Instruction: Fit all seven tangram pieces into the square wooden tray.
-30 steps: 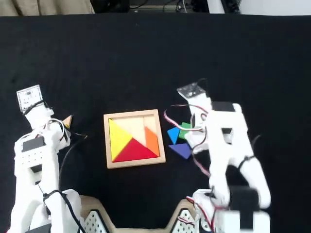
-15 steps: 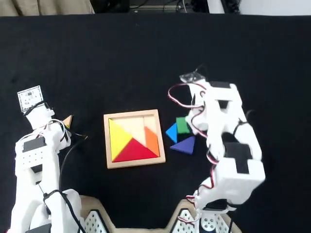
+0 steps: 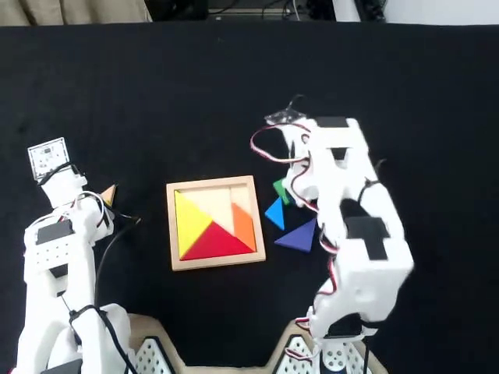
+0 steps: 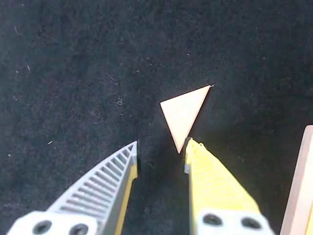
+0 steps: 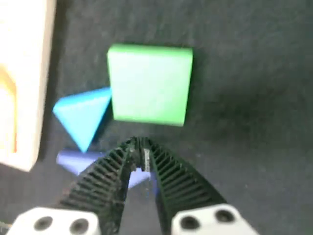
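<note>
The square wooden tray (image 3: 214, 263) lies mid-table and holds a yellow triangle (image 3: 189, 220), a red triangle (image 3: 217, 242) and an orange piece (image 3: 243, 221). Right of the tray lie a green square (image 5: 149, 83), a blue triangle (image 5: 84, 116) and a purple triangle (image 3: 300, 236). My right gripper (image 5: 141, 144) is shut and empty, its tips just short of the green square. Far left, a small pale triangle (image 4: 183, 113) lies on the cloth. My left gripper (image 4: 161, 147) stands part open just in front of the triangle, one fingertip (image 4: 193, 147) almost touching its point.
Black cloth covers the whole table. The right arm's white body (image 3: 347, 210) hangs over the loose pieces and hides part of the green square (image 3: 278, 189) from above. The tray's edge (image 4: 299, 186) lies close beside my left gripper.
The right arm has swung toward the tray and the back, now over the green square. The purple triangle is more uncovered. The left arm has kept still.
</note>
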